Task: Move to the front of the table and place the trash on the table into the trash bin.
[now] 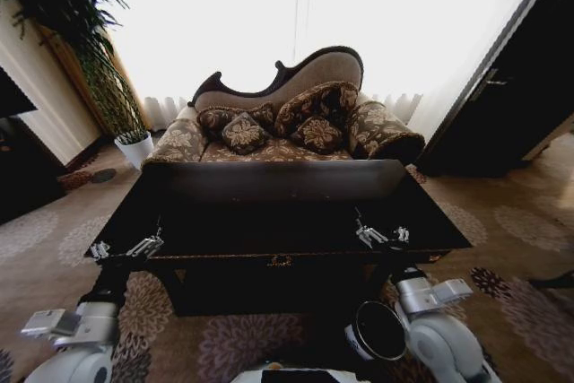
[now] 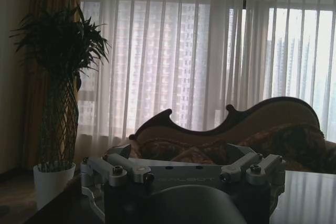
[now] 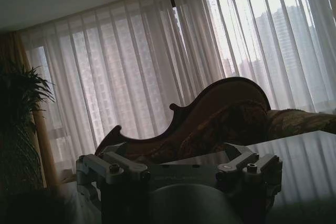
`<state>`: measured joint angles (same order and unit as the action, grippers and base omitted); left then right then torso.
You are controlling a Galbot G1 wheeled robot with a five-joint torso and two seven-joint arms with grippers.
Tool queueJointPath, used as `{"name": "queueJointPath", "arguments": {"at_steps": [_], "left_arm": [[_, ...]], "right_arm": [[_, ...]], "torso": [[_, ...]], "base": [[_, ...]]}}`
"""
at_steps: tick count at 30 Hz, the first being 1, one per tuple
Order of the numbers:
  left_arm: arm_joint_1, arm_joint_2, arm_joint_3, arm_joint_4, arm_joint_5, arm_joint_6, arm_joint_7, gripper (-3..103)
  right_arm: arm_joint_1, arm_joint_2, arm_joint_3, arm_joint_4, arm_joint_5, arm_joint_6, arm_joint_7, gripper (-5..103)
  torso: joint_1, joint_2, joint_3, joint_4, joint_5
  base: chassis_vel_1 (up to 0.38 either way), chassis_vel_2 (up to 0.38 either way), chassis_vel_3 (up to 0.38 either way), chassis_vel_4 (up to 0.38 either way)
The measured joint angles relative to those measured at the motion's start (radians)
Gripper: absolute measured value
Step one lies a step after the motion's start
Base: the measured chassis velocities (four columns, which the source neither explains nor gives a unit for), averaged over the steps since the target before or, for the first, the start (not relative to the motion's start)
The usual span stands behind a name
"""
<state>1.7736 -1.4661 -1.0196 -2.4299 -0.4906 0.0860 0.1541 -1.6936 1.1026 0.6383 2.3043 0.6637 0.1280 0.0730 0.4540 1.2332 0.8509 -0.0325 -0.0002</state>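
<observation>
Inspector: Report, largest item first.

Operator: I'm at the table, its gold emblem at my twelve o'clock. No trash is visible on its dark top; glare may be hiding it. The trash bin stands on the floor at my five o'clock, beside my right arm.

Inspector: Hazards?

Operator: Swinging that arm could tip the bin. The left gripper at ten o'clock and the right gripper at two hover spread, holding nothing.

Glossy black table, patterned carpet
</observation>
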Motion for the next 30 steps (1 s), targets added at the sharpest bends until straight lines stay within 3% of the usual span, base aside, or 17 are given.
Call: {"name": "queueJointPath", "arguments": {"at_steps": [13, 30], "left_arm": [[-0.004, -0.004, 0.004, 0.004, 0.003, -0.006, 0.004, 100], [-0.005, -0.006, 0.007, 0.009, 0.010, -0.013, 0.007, 100]], "right_arm": [[-0.013, 0.007, 0.071, -0.015, -0.153, 0.046, -0.024, 100], [-0.020, 0.025, 0.066, -0.005, -0.170, 0.045, -0.030, 100]], "torso": [[0.000, 0.000, 0.000, 0.0000, -0.0001], [0.000, 0.000, 0.000, 0.0001, -0.0001]], "base": [[0.104, -0.093, -0.106, 0.095], [0.317, -0.309, -0.313, 0.302]]}}
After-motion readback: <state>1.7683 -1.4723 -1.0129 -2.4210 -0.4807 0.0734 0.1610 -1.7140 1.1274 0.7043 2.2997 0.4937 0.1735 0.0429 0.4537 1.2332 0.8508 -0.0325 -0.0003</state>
